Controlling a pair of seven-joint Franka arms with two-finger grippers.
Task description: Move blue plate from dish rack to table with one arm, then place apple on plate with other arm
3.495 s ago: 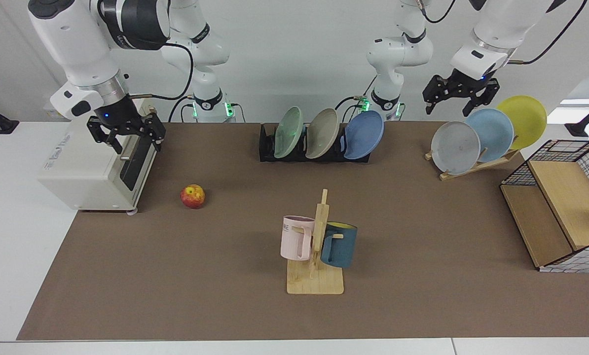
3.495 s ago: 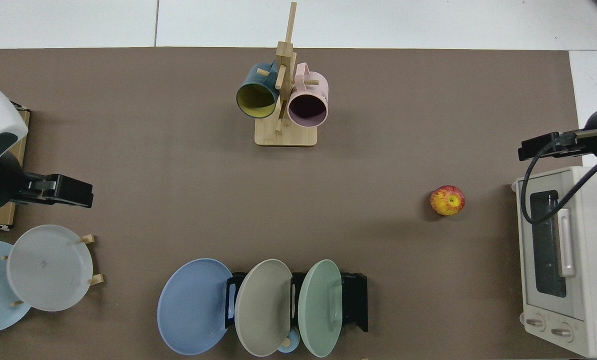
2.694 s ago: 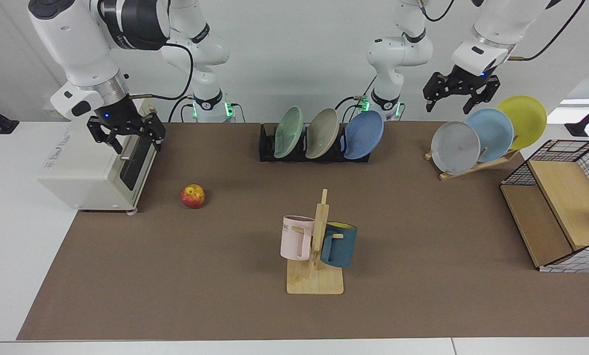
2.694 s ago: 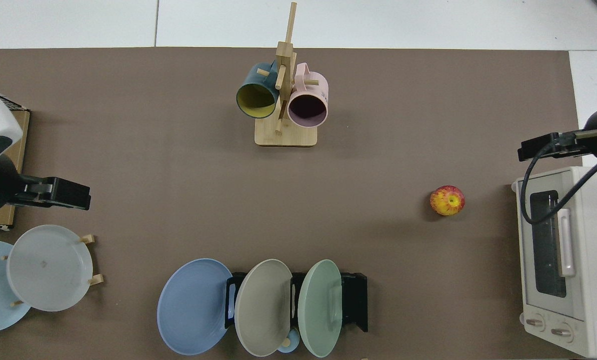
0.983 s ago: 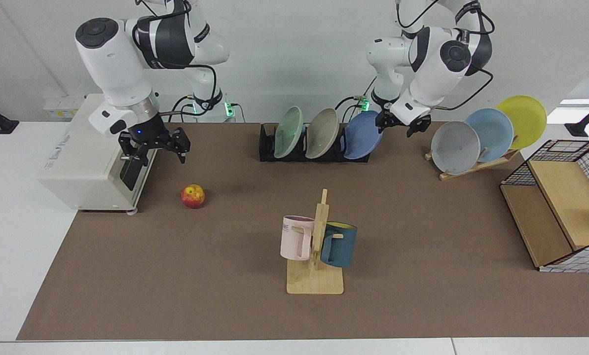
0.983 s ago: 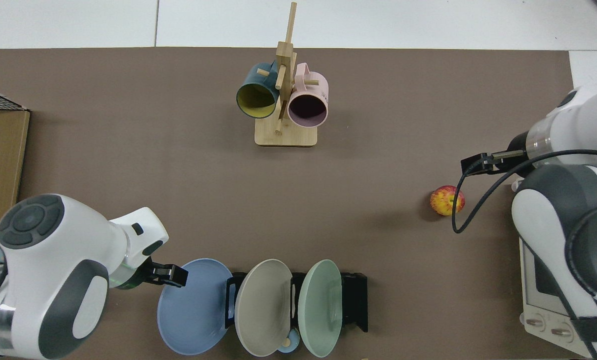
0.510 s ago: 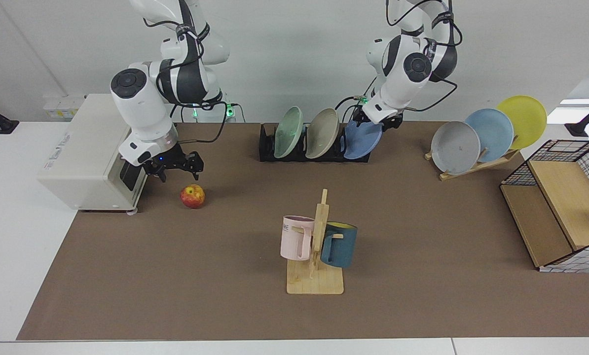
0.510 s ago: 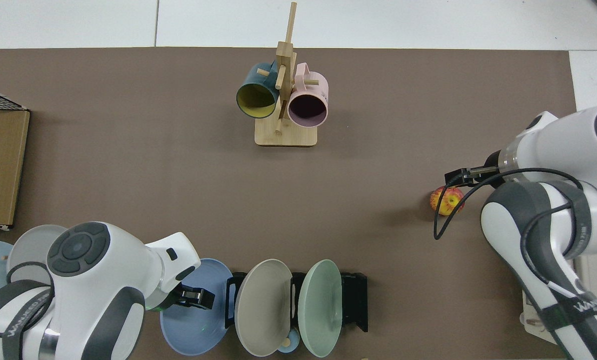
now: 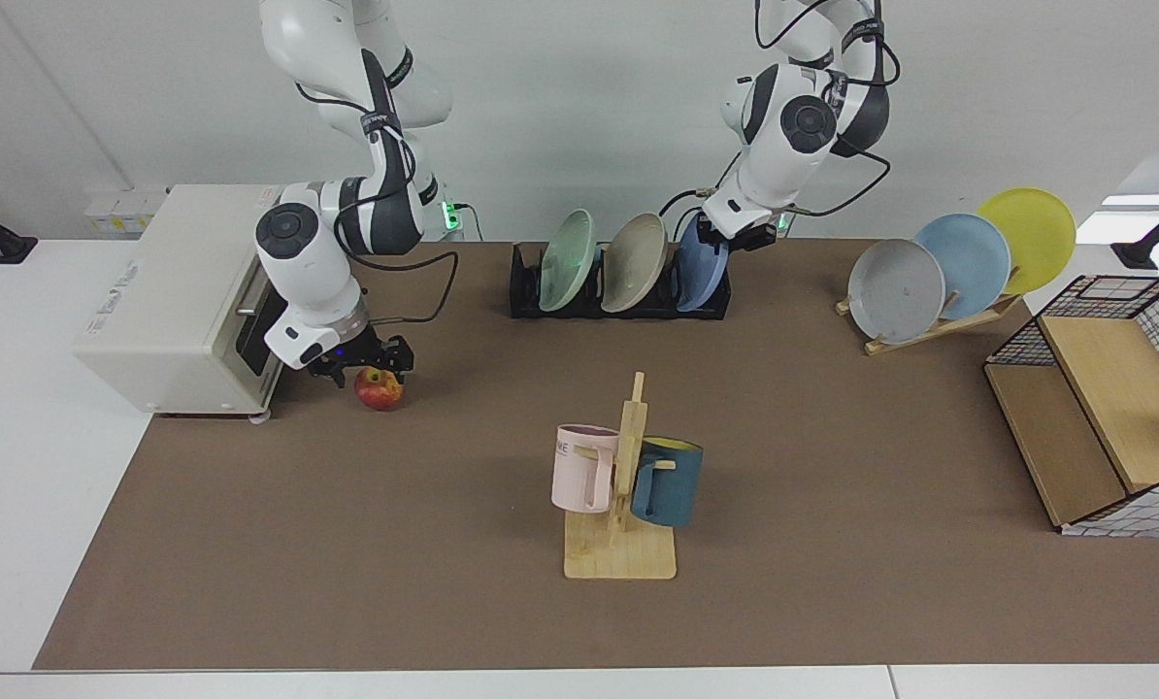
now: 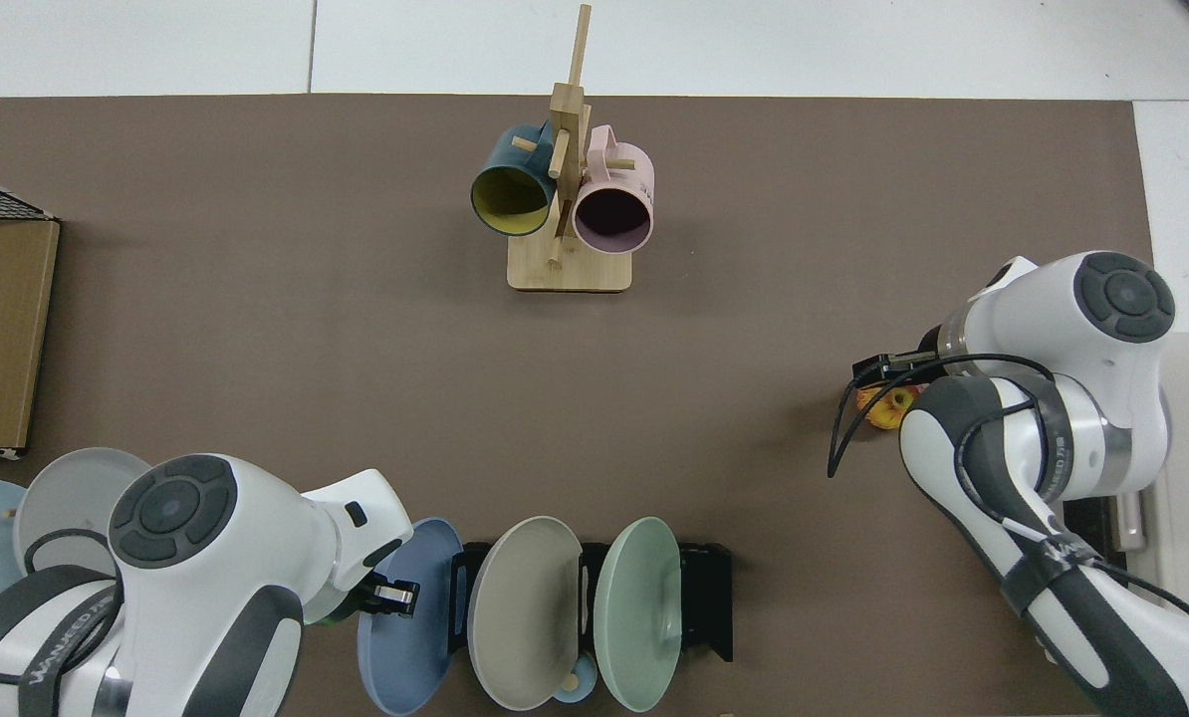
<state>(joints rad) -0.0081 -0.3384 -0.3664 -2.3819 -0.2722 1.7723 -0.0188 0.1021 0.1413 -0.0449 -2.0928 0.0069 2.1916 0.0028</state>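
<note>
Now the left end effector (image 9: 713, 236) pinches the top rim of the blue plate (image 9: 698, 280), which stands more upright in the dish rack (image 9: 526, 291). Right end effector (image 9: 364, 364) straddles the apple (image 9: 380, 390) on the bench (image 9: 832, 466), fingers spread wide.

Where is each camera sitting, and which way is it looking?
Facing view: it sits across the table from the robots, looking at them; both arms show, the left tool at the blue plate in the dish rack, the right tool at the apple.
Top view: it sits above the table, looking straight down; both arms show, one at the blue plate, one over the apple.
Both views share the plates, the rack, the apple and the mug stand.
</note>
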